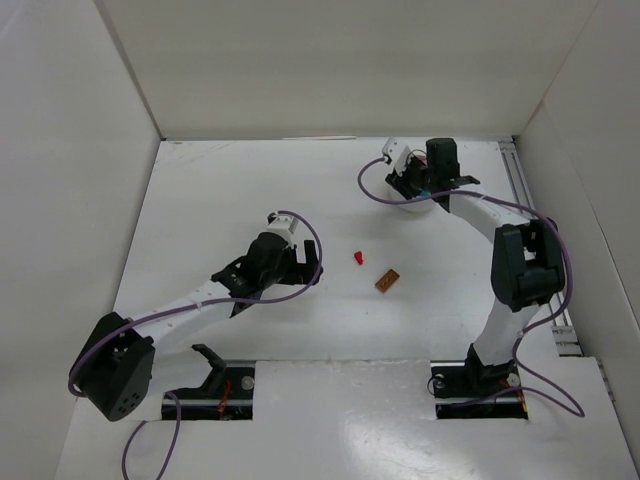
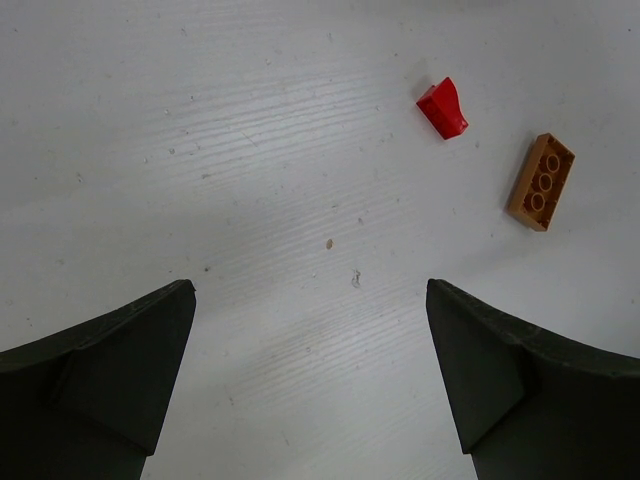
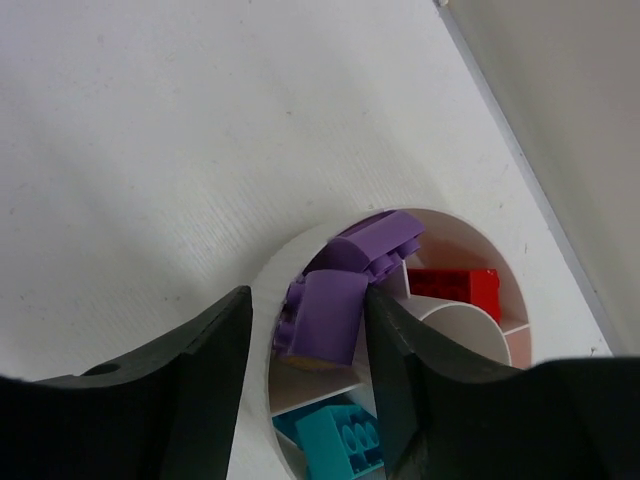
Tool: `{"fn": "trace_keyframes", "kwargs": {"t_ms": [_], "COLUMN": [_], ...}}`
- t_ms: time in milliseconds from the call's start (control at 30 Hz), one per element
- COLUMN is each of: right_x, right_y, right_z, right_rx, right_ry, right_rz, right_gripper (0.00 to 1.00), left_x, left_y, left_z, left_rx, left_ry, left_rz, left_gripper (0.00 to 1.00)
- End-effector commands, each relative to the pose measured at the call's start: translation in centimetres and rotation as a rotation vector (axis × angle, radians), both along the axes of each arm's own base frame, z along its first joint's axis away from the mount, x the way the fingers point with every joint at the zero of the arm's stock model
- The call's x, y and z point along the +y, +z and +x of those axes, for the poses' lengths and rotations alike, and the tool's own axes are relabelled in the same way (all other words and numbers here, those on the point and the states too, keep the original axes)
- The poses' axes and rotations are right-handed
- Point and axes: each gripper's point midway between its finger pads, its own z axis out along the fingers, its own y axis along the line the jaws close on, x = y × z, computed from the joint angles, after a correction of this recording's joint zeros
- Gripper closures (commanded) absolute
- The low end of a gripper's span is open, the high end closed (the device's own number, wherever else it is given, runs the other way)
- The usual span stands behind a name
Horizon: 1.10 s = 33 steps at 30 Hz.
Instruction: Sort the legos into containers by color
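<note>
Left gripper (image 2: 308,292): jaws spread wide with nothing between them, hanging low over the white table (image 2: 230,130).

Loose legos on the table: two.
- One red piece (image 2: 442,108), wedge-shaped, ahead of me and right of centre.
- One brown-orange brick (image 2: 541,181), three round marks in a row, further right and a little nearer to me.

The two lie near each other, not touching. Only bare table lies between my fingertips and them.

Right gripper (image 3: 308,300): over the near-left rim of the tub (image 3: 470,232), well apart from the left gripper. One curved purple piece (image 3: 325,320) sits between my fingers. It lies against the right-hand finger, with a thin gap showing on the other side. I cannot tell whether I am clamping it.

In the tub:
- Same compartment, just beyond that piece: at least one more purple piece (image 3: 385,240). The count is unsure.
- Next compartment, ahead and right: one red brick (image 3: 455,290).
- Compartment under my fingers: one teal brick (image 3: 345,435), studs up.

The round wall of the central hole (image 3: 460,325) stands between red and teal. My own fingers hide the near part of the tub. A white wall (image 3: 560,100) runs past the tub on the right.
</note>
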Motion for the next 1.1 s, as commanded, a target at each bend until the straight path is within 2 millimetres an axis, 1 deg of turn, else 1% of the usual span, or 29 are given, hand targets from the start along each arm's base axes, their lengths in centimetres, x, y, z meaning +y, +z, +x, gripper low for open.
{"fn": "trace_keyframes", "kwargs": {"t_ms": [0,33,100,133,200,233,267,300,333,400,433,467,500,533,567,600,633,667,700,733,767,800,833,900,933,967,1000,1033,1067], "right_x": [0.7,0.7,0.7,0.7,0.9,0.7,0.6,0.3,0.3,0.1,0.4,0.2,0.1,0.5,0.5,1.0,1.6,1.6,2.0,3.3,3.9,4.7,6.6,7.9,7.9,9.3,9.5,9.5,9.7], "right_y": [5.4,5.4,6.5,6.6,8.1,8.6,8.7,9.4,10.2,10.4,10.9,11.0,11.0,10.6,10.5,9.7,9.1,8.0,7.2,6.4,4.9,4.0,3.1,1.8,1.2,0.9,-0.1,-0.7,-1.0], "right_z": [0.1,0.1,-0.2,-0.2,-0.5,-0.5,-0.8,-1.2,-1.3,-2.2,-3.3,-3.9,-4.6,-6.2,-6.9,-8.1,-9.3,-10.9,-11.9,-13.3,-14.9,-16.1,-17.6,-19.1,-19.4,-20.2,-20.7,-20.7,-21.0], "right_rx": [-0.134,-0.134,-0.151,-0.151,-0.182,-0.194,-0.196,-0.206,-0.221,-0.219,-0.222,-0.221,-0.213,-0.202,-0.201,-0.163,-0.147,-0.114,-0.087,-0.062,-0.008,0.023,0.05,0.097,0.1,0.103,0.146,0.155,0.168], "right_ry": [0.017,0.017,0.013,0.013,0.012,0.002,0.002,-0.015,-0.015,-0.021,-0.018,-0.021,-0.028,-0.012,-0.002,0.008,0.029,0.027,0.032,0.075,0.078,0.095,0.139,0.121,0.097,0.115,0.077,0.046,0.033], "right_rz": [0.032,0.032,0.043,0.043,0.045,0.042,0.043,0.048,0.051,0.063,0.076,0.084,0.096,0.107,0.112,0.115,0.113,0.113,0.119,0.133,0.153,0.161,0.155,0.153,0.131,0.128,0.136,0.134,0.147], "right_gripper": [0.45,0.45,0.43,0.43,0.42,0.41,0.41,0.39,0.37,0.35,0.32,0.25,0.23,0.16,0.0,0.0,0.0,0.0,0.0,0.0,0.0,0.0,0.0,0.0,0.0,0.0,0.0,0.02,0.02], "left_x": [-0.6,-0.6,-0.6,-0.6,-0.6,-0.6,-0.6,-0.6,-0.4,-0.6,-0.6,-0.5,-0.5,-0.3,-0.4,-0.5,-0.3,-0.3,-0.3,-0.4,-0.2,0.1,0.1,0.7,0.7,1.0,1.2,2.0,2.1], "left_y": [2.4,2.4,2.4,2.4,2.7,2.7,2.7,3.0,2.6,3.0,3.3,3.3,3.3,3.6,3.5,3.9,3.6,3.6,3.5,3.8,3.8,3.2,3.4,2.7,2.8,2.5,2.8,1.9,2.1], "left_z": [0.7,0.7,0.7,0.7,0.7,0.7,0.7,0.7,0.6,0.4,0.4,0.3,0.3,0.0,-0.2,-0.4,-0.6,-1.0,-1.3,-1.3,-1.6,-2.0,-2.2,-3.0,-3.1,-3.5,-3.8,-4.1,-4.3], "left_rx": [-0.056,-0.056,-0.056,-0.056,-0.063,-0.063,-0.063,-0.07,-0.063,-0.063,-0.067,-0.068,-0.068,-0.073,-0.075,-0.076,-0.073,-0.07,-0.06,-0.062,-0.06,-0.04,-0.026,-0.003,-0.003,0.013,0.011,0.03,0.035], "left_ry": [-0.011,-0.011,-0.011,-0.011,-0.011,-0.011,-0.011,-0.011,-0.011,-0.013,-0.008,-0.008,-0.008,-0.002,-0.01,-0.013,-0.013,-0.016,-0.02,-0.015,-0.011,-0.004,0.01,0.022,0.027,0.036,0.043,0.075,0.082], "left_rz": [-0.036,-0.036,-0.036,-0.036,-0.042,-0.042,-0.042,-0.048,-0.042,-0.06,-0.073,-0.074,-0.074,-0.09,-0.097,-0.114,-0.112,-0.126,-0.139,-0.152,-0.161,-0.156,-0.175,-0.178,-0.188,-0.194,-0.211,-0.189,-0.198], "left_gripper": [0.01,0.01,0.01,0.01,0.01,0.01,0.01,0.01,0.01,0.01,0.01,0.01,0.01,0.01,0.01,0.01,0.01,0.01,0.01,0.01,0.01,0.01,0.01,0.01,0.01,0.01,0.01,0.01,0.01]}}
